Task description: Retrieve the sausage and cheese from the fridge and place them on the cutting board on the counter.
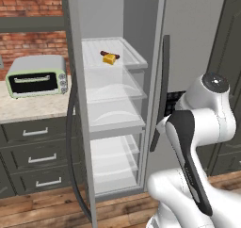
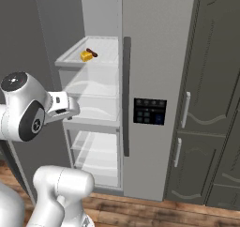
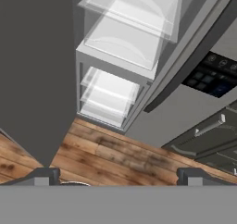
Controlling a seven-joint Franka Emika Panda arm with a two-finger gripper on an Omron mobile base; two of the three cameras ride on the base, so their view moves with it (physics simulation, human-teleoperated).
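Open fridge [image 1: 155,57], one sausage [image 1: 109,53], one cheese [image 1: 109,59]

Even, soft, shadowless rendered light

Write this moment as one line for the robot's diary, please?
fridge: left door open | cheese and sausage: touching, top shelf | gripper: open, empty, outside fridge, aimed at lower shelves and floor | toaster oven: on counter
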